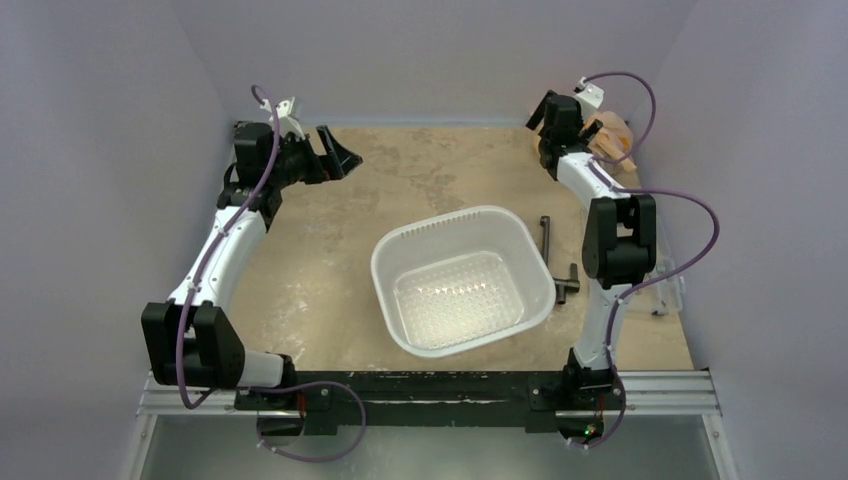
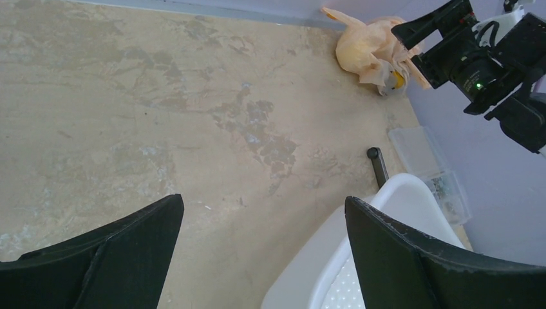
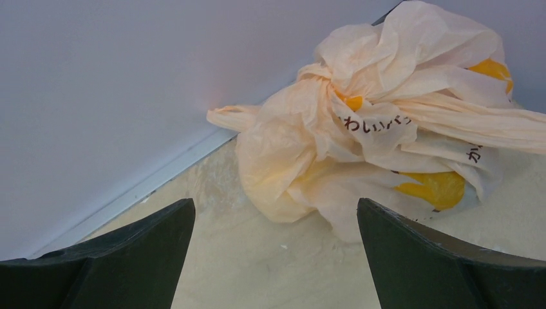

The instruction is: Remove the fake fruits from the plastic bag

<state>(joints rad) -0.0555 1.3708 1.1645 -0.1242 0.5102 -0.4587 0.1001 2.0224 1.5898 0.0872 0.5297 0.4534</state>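
Note:
The plastic bag [image 3: 380, 135], peach-beige, knotted, with yellow print and lettering, lies crumpled in the far right corner of the table [image 1: 612, 135], and it shows in the left wrist view too [image 2: 370, 45]. The fake fruits are hidden inside it. My right gripper [image 3: 275, 212] is open just short of the bag, with only bare table between its fingers; the top view shows it left of the bag [image 1: 560, 115]. My left gripper [image 2: 264, 206] is open and empty, held above the table at the far left [image 1: 340, 152].
A white perforated basin [image 1: 385, 270] stands mid-table, its rim partly hidden behind my left gripper's right finger [image 2: 399, 193] in the left wrist view. Black metal tools [image 1: 548, 240] lie right of the basin. A clear plastic container [image 2: 428, 161] sits by the right wall. Walls close off the back and both sides.

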